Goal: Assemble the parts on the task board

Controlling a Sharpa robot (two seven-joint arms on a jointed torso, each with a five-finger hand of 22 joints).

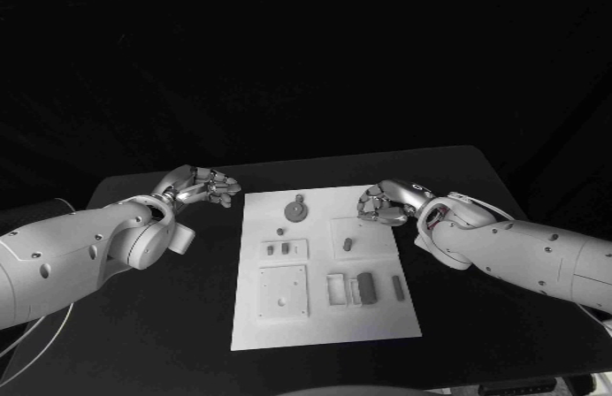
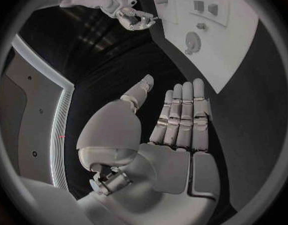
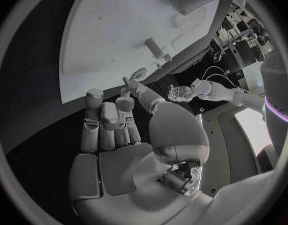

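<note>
We judge assembly barely begun: small grey parts [image 1: 366, 287] lie loose on the flat white task board [image 1: 383, 325], flanked by our left robot hand [image 1: 202, 186] and right robot hand [image 1: 386, 203].

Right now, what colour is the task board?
White, clearest in the head view: task board.

Task board [image 1: 325, 325] is showing plain white, no pattern. Table [image 1: 179, 325] under it is reading flat black. Parts are looking grey: round part [image 1: 296, 209], dark grey block [image 1: 366, 287], slim grey piece [image 1: 398, 287]. Both arms are showing white shells; left hand [image 1: 204, 186] and right hand [image 1: 386, 202] are showing silver fingers.
</note>
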